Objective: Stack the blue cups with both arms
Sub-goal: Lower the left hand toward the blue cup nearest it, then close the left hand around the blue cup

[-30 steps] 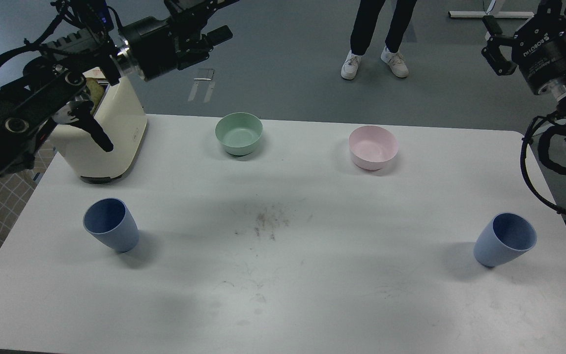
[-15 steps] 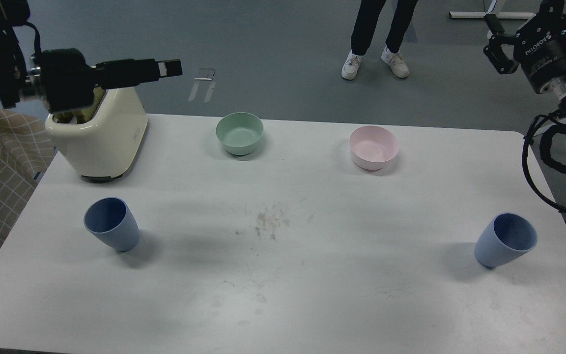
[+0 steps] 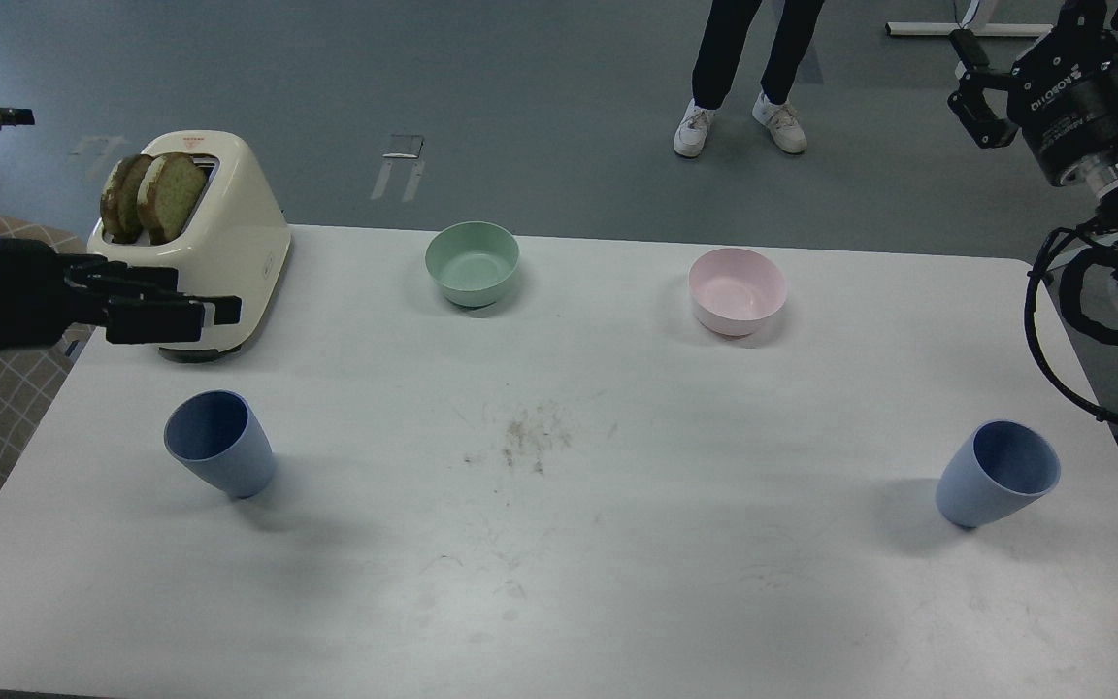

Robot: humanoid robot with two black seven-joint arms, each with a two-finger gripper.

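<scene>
Two dusty-blue cups stand upright on the white table, far apart. The left blue cup is near the table's left edge. The right blue cup is near its right edge. My left gripper reaches in from the left, in front of the toaster and a little above and behind the left cup. Its fingers are apart and hold nothing. My right gripper is high at the top right, beyond the table's far right corner and far from the right cup. It is open and empty.
A cream toaster with two bread slices stands at the back left. A mint-green bowl and a pink bowl sit along the back. A person's legs stand beyond the table. Crumbs lie mid-table.
My left arm has swung down and to the left, from above the toaster to low in front of it, uncovering the bread. The right arm and both cups have barely moved.
</scene>
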